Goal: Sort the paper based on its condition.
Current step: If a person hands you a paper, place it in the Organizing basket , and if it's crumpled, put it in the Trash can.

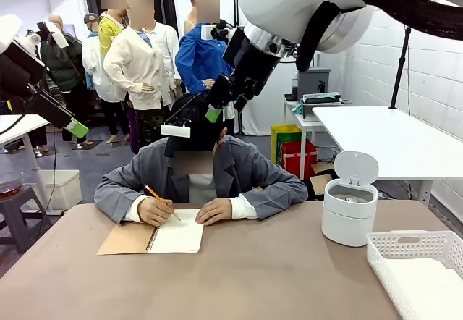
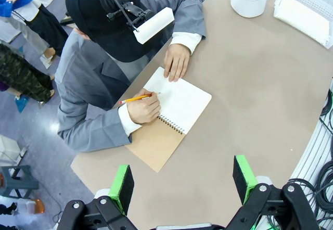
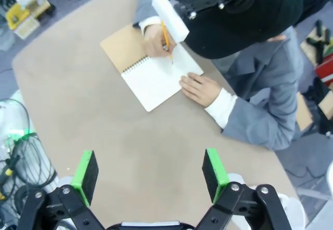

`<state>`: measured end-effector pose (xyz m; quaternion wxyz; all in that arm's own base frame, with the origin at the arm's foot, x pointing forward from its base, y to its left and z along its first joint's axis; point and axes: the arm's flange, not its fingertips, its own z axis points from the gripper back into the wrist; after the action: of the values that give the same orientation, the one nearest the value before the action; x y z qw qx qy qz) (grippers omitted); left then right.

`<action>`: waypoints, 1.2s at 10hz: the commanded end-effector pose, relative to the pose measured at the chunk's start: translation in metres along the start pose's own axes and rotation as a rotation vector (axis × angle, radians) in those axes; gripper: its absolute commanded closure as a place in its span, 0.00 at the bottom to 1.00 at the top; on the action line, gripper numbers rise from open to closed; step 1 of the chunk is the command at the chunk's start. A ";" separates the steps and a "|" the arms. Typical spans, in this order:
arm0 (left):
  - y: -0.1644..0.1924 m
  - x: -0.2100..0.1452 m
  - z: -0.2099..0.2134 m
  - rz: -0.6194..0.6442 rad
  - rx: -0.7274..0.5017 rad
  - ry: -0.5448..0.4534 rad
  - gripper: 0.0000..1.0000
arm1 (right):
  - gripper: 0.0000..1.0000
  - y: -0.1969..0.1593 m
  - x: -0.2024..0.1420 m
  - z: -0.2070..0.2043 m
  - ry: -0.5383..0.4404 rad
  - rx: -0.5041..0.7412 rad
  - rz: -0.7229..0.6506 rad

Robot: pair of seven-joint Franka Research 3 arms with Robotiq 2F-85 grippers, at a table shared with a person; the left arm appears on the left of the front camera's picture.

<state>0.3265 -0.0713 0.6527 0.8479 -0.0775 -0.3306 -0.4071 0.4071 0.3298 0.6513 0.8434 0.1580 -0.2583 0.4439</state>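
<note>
What looks like smooth white paper (image 1: 427, 291) lies flat inside the white mesh basket (image 1: 405, 244) at the table's right front corner; the paper (image 2: 302, 17) lies at the top right of the left wrist view. A person at the far side writes with a pencil (image 1: 160, 202) in an open spiral notebook (image 1: 177, 237). My left gripper (image 2: 183, 178) hangs open and empty high above the table's left side, seen raised at the left edge (image 1: 69, 121). My right gripper (image 3: 150, 166) is open and empty too, at about the height of the person's head (image 1: 224, 106).
A white round bin (image 1: 349, 211) with its lid up stands at the right, just behind the basket. The person's forearms and hands rest on the far edge by the notebook. The tan tabletop (image 1: 253, 276) is bare in the middle and front.
</note>
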 end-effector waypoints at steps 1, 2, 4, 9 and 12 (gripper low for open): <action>0.000 -0.001 0.000 0.003 -0.002 -0.003 0.00 | 0.00 -0.002 -0.014 -0.001 -0.038 0.008 0.042; 0.000 -0.001 0.000 0.003 -0.002 -0.003 0.00 | 0.00 -0.001 -0.014 -0.001 -0.038 0.007 0.038; 0.000 -0.001 0.000 0.003 -0.002 -0.003 0.00 | 0.00 0.001 -0.003 -0.001 -0.004 -0.005 0.022; 0.000 -0.001 0.000 0.003 -0.002 -0.003 0.00 | 0.00 0.001 -0.003 -0.001 -0.004 -0.005 0.022; 0.000 -0.001 0.000 0.003 -0.002 -0.003 0.00 | 0.00 0.001 -0.003 -0.001 -0.004 -0.005 0.022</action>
<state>0.3265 -0.0713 0.6527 0.8479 -0.0774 -0.3306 -0.4071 0.4060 0.3276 0.6504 0.8381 0.1537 -0.2650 0.4514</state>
